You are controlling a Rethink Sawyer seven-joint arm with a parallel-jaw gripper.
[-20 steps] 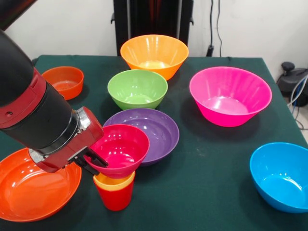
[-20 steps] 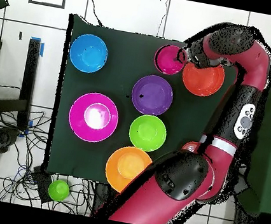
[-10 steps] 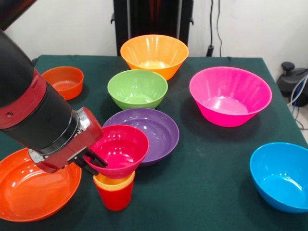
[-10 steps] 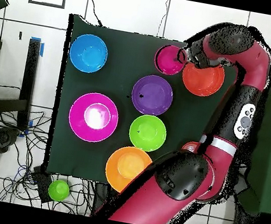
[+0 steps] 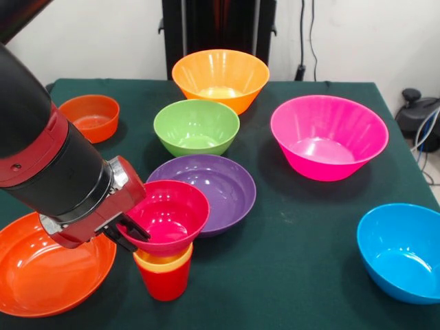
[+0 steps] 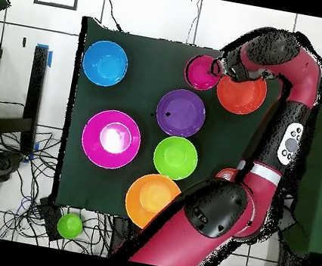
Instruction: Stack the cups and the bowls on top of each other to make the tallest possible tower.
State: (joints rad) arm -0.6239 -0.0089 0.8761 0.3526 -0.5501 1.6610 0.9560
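Green-cloth table (image 5: 302,268) carries nearly everything. Largest: magenta-pink bowl (image 5: 328,136) far right, wide orange-red bowl (image 5: 48,265) near left, partly hidden by the arm. Light orange bowl (image 5: 220,78) at the far middle, blue bowl (image 5: 402,251) near right, purple bowl (image 5: 216,189) at centre, green bowl (image 5: 196,126) just behind it. Small orange bowl (image 5: 91,117) far left.

The tower stands near centre-left: red cup (image 5: 165,283) on the cloth, yellow cup (image 5: 163,261) nested in it, crimson-pink bowl (image 5: 167,215) on top, its right rim overlapping the purple bowl's left edge. Overhead, the crimson-pink bowl (image 6: 202,71) sits just beside the orange-red bowl (image 6: 241,94).

Gripper (image 5: 132,234) reaches in from the left, black fingers (image 5: 135,228) clamped narrow on the crimson-pink bowl's left rim.
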